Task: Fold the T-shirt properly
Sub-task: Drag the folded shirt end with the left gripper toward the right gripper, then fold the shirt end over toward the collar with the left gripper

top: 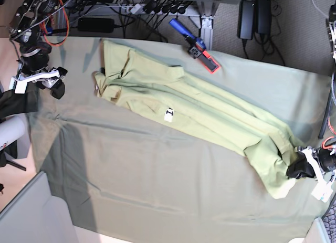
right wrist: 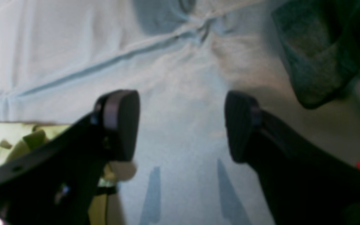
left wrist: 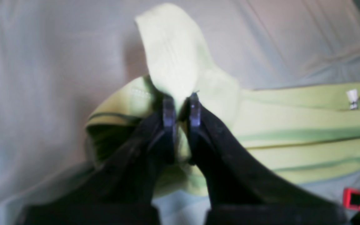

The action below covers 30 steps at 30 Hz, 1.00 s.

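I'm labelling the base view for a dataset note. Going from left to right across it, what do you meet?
Right gripper, open → T-shirt with its white tag → red and blue tool at the top → left gripper, shut on the T-shirt's end. All of these lie over the grey-green cloth.

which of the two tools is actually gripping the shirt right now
The left tool, shut on the T-shirt at its end; the right tool hangs open and empty.

Wrist cams blurry, base sharp, soft shadows

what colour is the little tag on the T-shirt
White. The tag on the T-shirt shows best in the base view.
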### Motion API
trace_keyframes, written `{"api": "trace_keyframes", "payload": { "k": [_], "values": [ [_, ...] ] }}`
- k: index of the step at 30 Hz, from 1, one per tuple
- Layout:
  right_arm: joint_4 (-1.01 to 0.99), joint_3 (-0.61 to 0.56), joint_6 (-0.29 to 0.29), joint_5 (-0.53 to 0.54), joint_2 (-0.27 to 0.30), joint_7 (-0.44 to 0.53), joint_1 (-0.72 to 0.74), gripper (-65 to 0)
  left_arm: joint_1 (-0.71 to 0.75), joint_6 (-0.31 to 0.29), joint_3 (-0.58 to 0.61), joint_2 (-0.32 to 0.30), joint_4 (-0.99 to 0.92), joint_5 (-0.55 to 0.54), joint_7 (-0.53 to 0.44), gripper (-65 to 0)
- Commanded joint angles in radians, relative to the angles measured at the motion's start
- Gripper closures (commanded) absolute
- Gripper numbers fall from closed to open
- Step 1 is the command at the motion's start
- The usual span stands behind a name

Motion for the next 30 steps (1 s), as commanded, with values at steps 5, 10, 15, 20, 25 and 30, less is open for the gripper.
{"api": "trace_keyframes", "payload": {
  "k": [5, 10, 15, 20, 25, 30],
  "values": [
    [0.016, 0.010, 0.010, 0.011, 0.019, 0.019, 0.008, -42.2, 0.068, -0.012, -0.005, 0.039, 0.208, 0.013, 0.007, 0.0],
    [0.016, 0.009, 0.010, 0.011, 0.019, 0.027, 0.008, -42.2, 0.153, -0.012, -0.004, 0.125, 0.344, 0.058, 0.006, 0.0],
    [0.016, 0.009, 0.009, 0.012, 0.019, 0.030, 0.008, -42.2, 0.228, 0.013, -0.003, 0.241, 0.425, 0.122, -0.008, 0.0],
    [0.016, 0.009, 0.010, 0.012, 0.019, 0.030, 0.008, -42.2, 0.272, 0.021, -0.003, 0.351, 0.431, 0.180, -0.021, 0.0],
    [0.016, 0.009, 0.009, 0.012, 0.019, 0.030, 0.008, -42.2, 0.321, 0.021, 0.012, 0.439, 0.431, 0.185, -0.021, 0.0],
    [0.016, 0.009, 0.009, 0.012, 0.019, 0.030, 0.008, -42.2, 0.372, 0.021, 0.129, 0.495, 0.431, 0.236, -0.028, 0.0]
  ]
}}
